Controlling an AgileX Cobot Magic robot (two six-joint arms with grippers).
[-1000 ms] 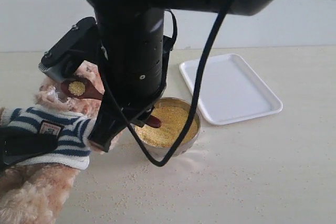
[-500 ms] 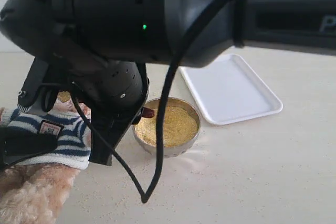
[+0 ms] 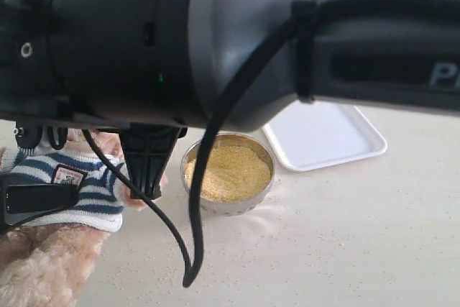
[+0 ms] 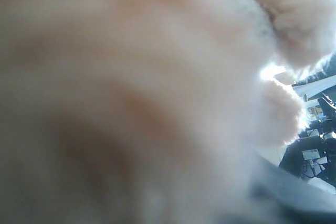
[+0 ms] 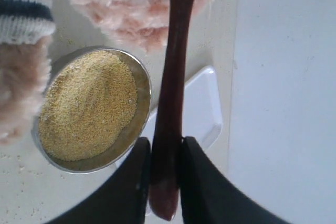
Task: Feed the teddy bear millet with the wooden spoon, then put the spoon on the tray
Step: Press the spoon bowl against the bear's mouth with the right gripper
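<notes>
The teddy bear (image 3: 79, 185) in its striped shirt sits at the left. A black finger (image 3: 39, 198) of my left gripper lies pressed across its shirt, and blurred fur (image 4: 131, 77) fills the left wrist view. My right gripper (image 5: 166, 148) is shut on the handle of the wooden spoon (image 5: 176, 51). The spoon's far end reaches the teddy bear's fur (image 5: 131, 9), and its bowl is out of sight. The millet (image 3: 228, 170) fills a round metal bowl (image 5: 142, 82) beside the bear. The white tray (image 3: 323, 138) lies behind the bowl on the right, partly covered by my arm.
My right arm (image 3: 251, 41), with a hanging cable (image 3: 194, 213), blocks the upper half of the exterior view. Loose grains (image 3: 237, 249) are scattered on the pale table in front of the bowl.
My right arm has swung closer to the camera and now covers about the upper half of the exterior view. The spoon with its millet went toward the bear's face and is now hidden there. The left gripper stayed put.
</notes>
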